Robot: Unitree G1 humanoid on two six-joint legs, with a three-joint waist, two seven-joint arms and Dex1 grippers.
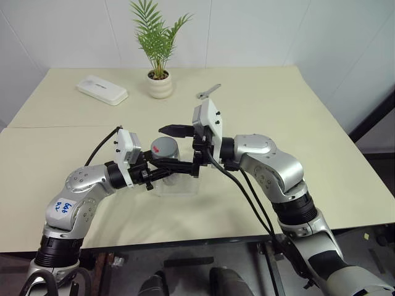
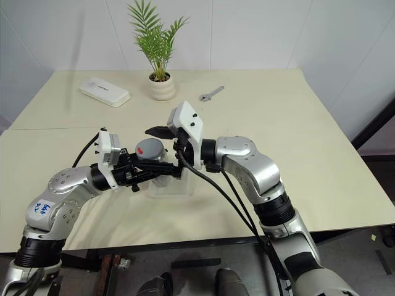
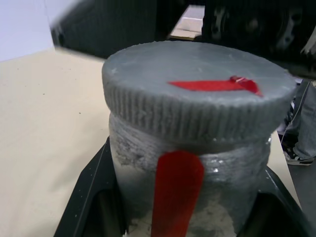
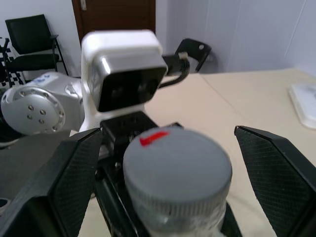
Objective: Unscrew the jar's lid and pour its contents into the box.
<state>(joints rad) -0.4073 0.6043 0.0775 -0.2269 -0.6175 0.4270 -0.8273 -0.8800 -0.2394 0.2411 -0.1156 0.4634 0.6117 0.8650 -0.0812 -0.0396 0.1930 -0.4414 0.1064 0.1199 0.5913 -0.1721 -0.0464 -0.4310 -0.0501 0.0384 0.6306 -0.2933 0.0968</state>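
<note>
My left end effector (image 1: pixel 162 169) is clamping the jar (image 3: pixel 185 187) by its sides, holding it above the box (image 2: pixel 170 184) on the surface (image 1: pixel 296 123). My right end effector (image 4: pixel 163 182) is standing wide open, its fingers (image 4: pixel 279 177) flanking the lid (image 4: pixel 177 165) without touching it.

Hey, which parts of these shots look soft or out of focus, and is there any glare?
Left wrist view: the lid and jar are fairly sharp; the dark shapes behind are blurred. Right wrist view: the lid's near rim looks soft, and the room behind is clearer. Head views: even light, no strong glare, soft shadows on the table.
</note>
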